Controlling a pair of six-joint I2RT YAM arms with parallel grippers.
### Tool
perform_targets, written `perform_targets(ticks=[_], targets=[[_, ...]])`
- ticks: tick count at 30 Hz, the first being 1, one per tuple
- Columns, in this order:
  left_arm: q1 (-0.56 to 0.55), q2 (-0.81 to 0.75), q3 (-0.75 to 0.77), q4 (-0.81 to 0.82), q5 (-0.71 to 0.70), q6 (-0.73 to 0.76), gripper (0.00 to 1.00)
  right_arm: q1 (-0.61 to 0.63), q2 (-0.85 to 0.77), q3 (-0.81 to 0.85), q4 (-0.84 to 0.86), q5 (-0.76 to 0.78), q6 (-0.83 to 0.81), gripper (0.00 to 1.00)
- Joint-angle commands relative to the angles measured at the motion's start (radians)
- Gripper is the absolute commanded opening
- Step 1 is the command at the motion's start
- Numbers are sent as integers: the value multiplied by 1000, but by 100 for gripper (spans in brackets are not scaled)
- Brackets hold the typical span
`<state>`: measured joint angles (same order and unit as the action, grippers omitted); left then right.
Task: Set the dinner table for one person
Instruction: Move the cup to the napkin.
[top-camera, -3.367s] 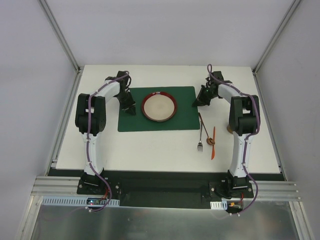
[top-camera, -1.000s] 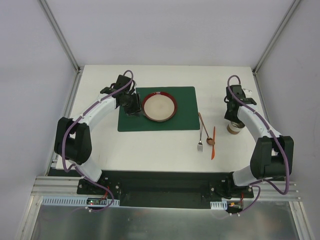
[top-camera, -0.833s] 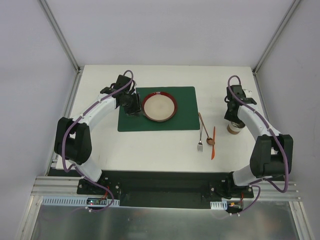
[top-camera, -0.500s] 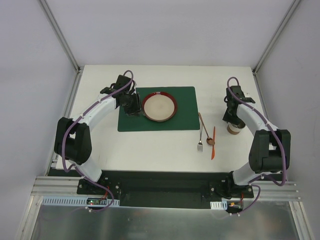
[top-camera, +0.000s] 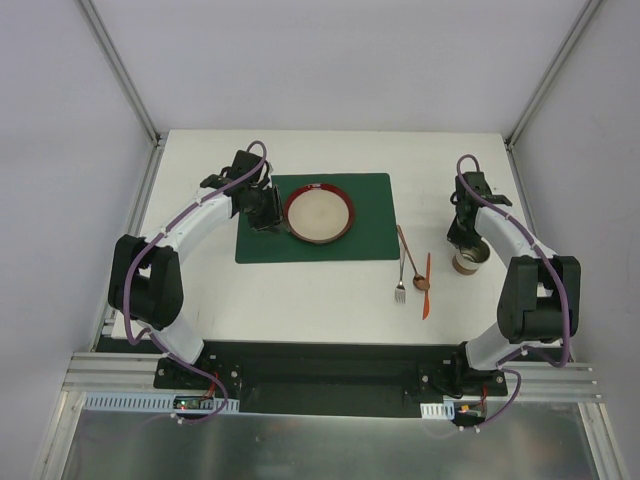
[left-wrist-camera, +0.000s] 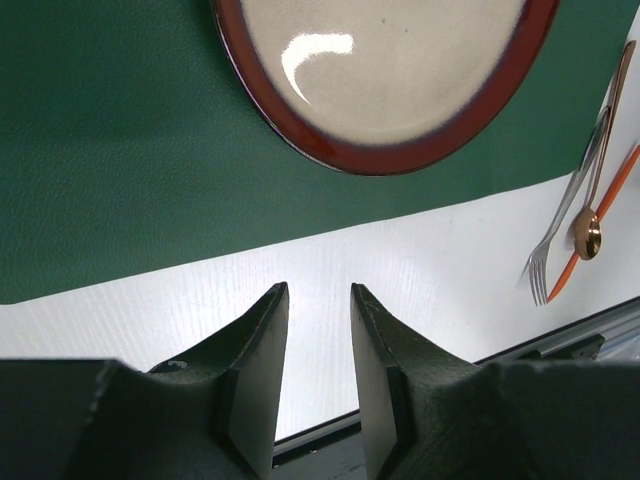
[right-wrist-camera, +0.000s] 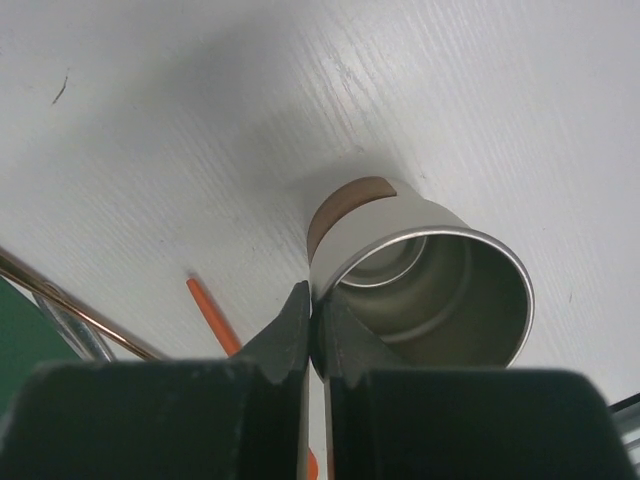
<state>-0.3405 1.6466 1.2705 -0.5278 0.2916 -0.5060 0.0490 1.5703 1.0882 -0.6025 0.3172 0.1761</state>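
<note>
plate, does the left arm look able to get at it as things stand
Probably yes. The left gripper is just beside the plate, at its left rim, with jaws open and empty, and only bare placemat lies between them. The right gripper is far off, pinching the cup.

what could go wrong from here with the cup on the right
1. The right gripper pinches the cup by only one side of its rim, so it may swing or slip when lifted.
2. The spoon and fork lie close beside it; a swinging cup might knock them out of line.
</note>
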Motion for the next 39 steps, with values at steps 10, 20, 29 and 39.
perform_targets(ticks=[10, 20, 29, 39], targets=[[-3, -14, 12, 3, 57, 14, 31, -3, 80, 130, -62, -30, -24, 0], [-2, 9, 27, 5, 66, 11, 30, 51, 135, 286, -102, -36, -64, 0], [-2, 19, 30, 5, 72, 7, 30, 158, 218, 450, -140, 20, -135, 0], [-2, 12, 24, 5, 58, 17, 30, 265, 341, 593, -166, 80, -202, 0]])
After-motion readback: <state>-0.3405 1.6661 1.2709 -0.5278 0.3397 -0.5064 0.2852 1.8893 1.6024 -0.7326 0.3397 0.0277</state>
